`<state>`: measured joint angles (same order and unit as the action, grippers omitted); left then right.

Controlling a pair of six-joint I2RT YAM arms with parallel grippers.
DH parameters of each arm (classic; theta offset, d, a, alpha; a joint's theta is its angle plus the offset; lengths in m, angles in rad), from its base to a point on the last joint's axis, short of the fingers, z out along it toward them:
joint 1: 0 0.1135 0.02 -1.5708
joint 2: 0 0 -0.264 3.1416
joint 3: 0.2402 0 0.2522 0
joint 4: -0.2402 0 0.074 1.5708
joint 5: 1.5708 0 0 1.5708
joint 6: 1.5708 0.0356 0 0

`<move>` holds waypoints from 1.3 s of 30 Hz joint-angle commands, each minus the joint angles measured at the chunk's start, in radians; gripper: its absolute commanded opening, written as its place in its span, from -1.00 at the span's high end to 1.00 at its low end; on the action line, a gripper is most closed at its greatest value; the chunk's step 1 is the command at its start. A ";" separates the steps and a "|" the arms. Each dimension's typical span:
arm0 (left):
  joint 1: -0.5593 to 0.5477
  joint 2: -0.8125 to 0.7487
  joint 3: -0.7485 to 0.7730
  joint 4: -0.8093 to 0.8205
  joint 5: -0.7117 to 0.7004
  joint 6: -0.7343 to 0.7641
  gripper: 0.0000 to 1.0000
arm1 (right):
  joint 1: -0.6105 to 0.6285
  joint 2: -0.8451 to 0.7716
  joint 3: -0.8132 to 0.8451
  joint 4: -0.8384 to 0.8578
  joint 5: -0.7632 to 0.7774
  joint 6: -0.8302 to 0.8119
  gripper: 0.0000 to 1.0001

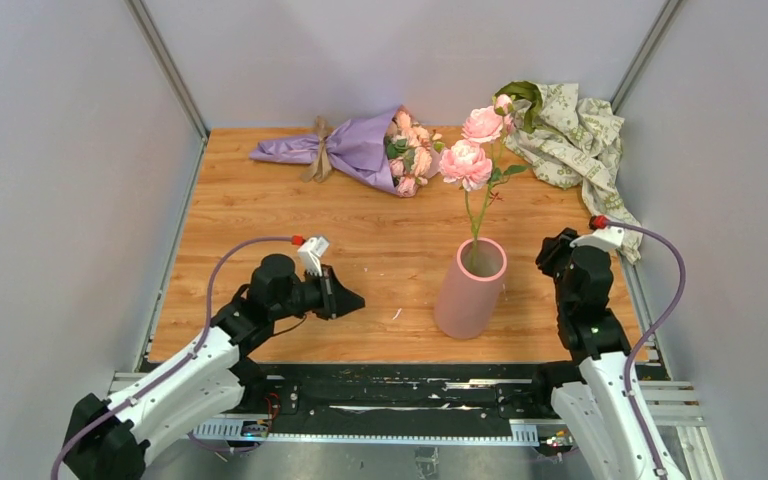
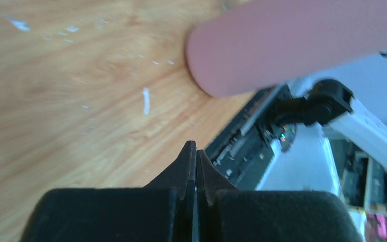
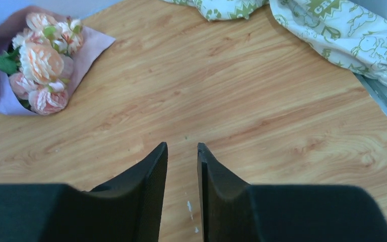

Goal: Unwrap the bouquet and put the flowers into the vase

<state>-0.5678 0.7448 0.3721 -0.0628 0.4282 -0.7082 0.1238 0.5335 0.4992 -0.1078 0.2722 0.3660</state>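
Bouquet (image 1: 360, 150): laid on its side at the far middle of the table (image 1: 260, 210), wrapped in lilac paper, narrow end pointing left and tied with a tan ribbon (image 1: 318, 150), open end facing right. Flowers (image 1: 408, 155): small peach-pink blooms with green leaves, bunched inside the open end of the wrap, not yet unwrapped; also visible at the upper left of the right wrist view. Vase (image 1: 470, 290): matte pink with a lighter rim, standing at the near middle-right of the table, well apart from the bouquet; seemingly leaning a little in the overhead view, though possibly only through the camera angle. Tall stem (image 1: 465, 165): thin and green, bearing larger pink blooms, set in the vase and rising well above its rim. Crumpled paper (image 1: 570, 130): cream with a green pattern, heaped at the far right corner and trailing along the right edge of the table. Left pincer (image 1: 352, 298): clenched, fingertips pressed together with nothing between them, held well above the near-left part of the table, pointing right toward the base of the vase, near it but apart. Right pincer (image 3: 181, 146): partly released, a narrow gap between the jaws and nothing in it, raised to the right of the vase and facing the far side of the table. White flecks (image 1: 397, 313): scattered on the wood between the left pincer and the vase.
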 commanded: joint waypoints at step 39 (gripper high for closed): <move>-0.470 1.333 0.070 1.539 -0.011 -0.518 1.00 | -0.016 -0.145 -0.079 -0.150 0.055 0.011 1.00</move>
<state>-1.0363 2.0857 0.4034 1.4654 0.4347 -1.2373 0.1165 0.3809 0.4026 -0.2401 0.3183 0.3542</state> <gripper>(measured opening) 0.003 0.006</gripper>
